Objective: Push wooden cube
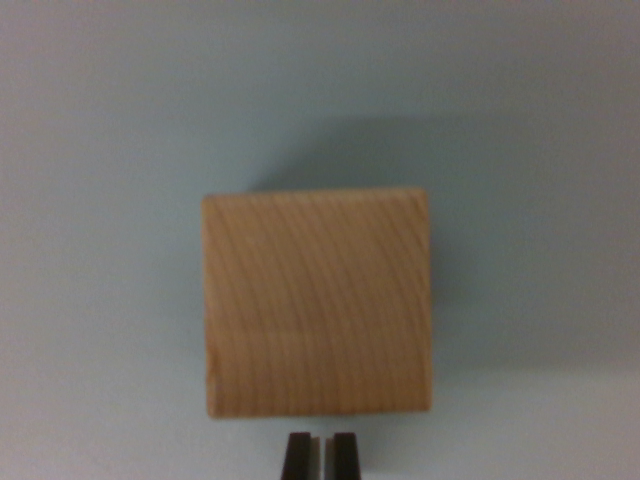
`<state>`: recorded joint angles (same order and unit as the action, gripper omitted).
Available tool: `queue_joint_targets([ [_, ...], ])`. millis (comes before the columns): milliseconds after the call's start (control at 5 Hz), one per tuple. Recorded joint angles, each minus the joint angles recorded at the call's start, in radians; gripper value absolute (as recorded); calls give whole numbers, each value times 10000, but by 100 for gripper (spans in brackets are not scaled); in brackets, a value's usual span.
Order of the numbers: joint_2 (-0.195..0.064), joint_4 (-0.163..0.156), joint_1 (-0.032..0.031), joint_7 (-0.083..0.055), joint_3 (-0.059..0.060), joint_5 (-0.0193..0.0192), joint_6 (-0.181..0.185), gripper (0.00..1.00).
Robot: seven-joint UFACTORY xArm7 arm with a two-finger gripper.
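A light wooden cube [317, 302] with visible grain fills the middle of the wrist view, resting on a pale blue-grey surface [100, 150]. At the bottom edge my gripper [320, 457] shows as two dark fingertips pressed nearly together, with only a thin slit between them and nothing held. The tips sit just below the cube's near edge, a small gap apart from it, on the cube's centre line. The picture is blurred.
The cube casts a soft shadow [380, 150] up and to the wrist view's right. Bare pale surface surrounds the cube on all sides.
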<state>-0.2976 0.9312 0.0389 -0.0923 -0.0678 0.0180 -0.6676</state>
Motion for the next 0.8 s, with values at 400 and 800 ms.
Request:
queue_joint_targets([
  [400,-177,283,-1,7,7,8,-107,100],
  [800,-385,616,-2,16,15,18,-232,100],
])
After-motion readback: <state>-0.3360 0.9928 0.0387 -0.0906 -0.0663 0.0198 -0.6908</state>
